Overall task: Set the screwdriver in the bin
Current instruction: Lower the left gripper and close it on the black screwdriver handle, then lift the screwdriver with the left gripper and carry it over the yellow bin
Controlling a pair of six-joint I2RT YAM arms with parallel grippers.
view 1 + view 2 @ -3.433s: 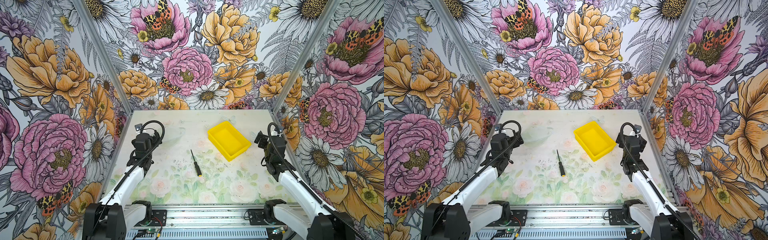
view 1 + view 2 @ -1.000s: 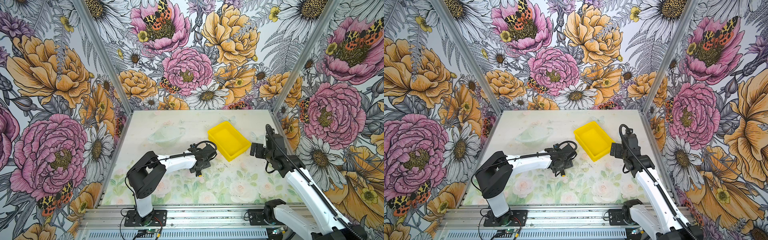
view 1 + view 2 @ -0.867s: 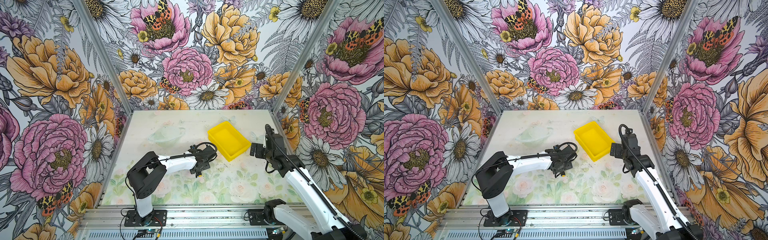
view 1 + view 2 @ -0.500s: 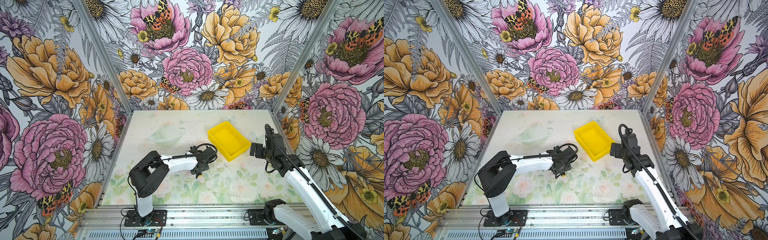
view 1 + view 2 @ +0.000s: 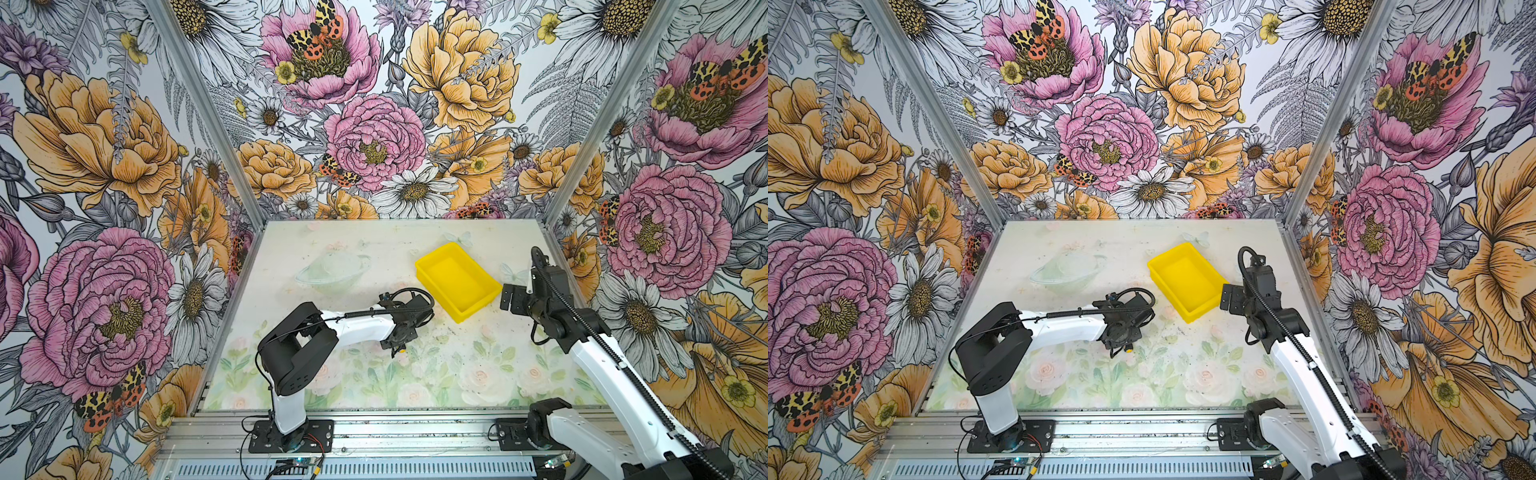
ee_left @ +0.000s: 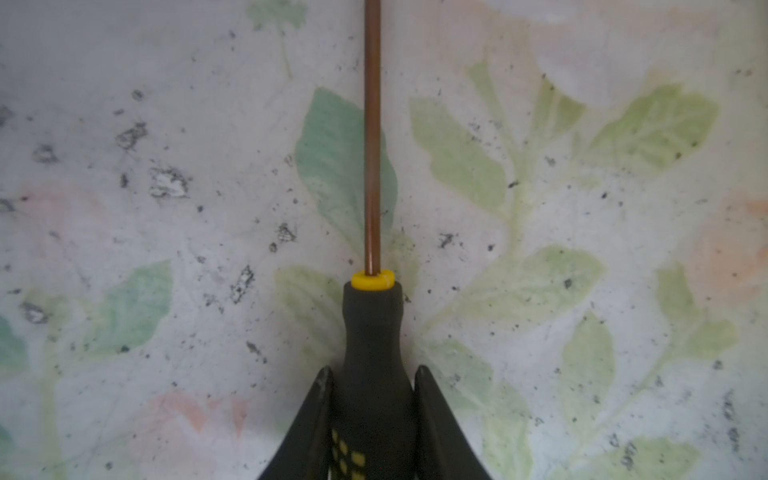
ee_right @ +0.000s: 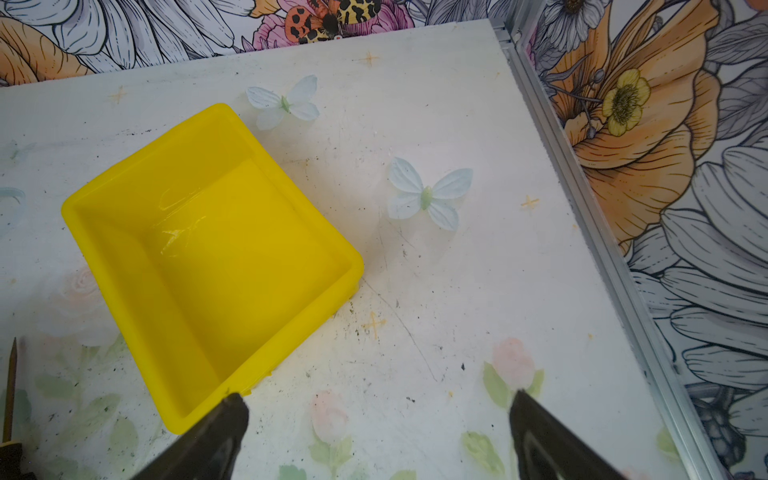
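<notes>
1. The left gripper (image 6: 372, 372) is closed on the black handle of the screwdriver (image 6: 372, 316), with one finger pressing on each side.
2. The thin shaft points straight away from the gripper, low over the table (image 5: 457, 365). Whether it touches the table, I cannot tell.
3. In both top views the screwdriver is near the middle of the table, outside the bin (image 5: 455, 278), to its left and nearer.
4. The right gripper (image 7: 376, 399) is wide open and holds nothing. It hangs just beside the right corner of the bin.
</notes>
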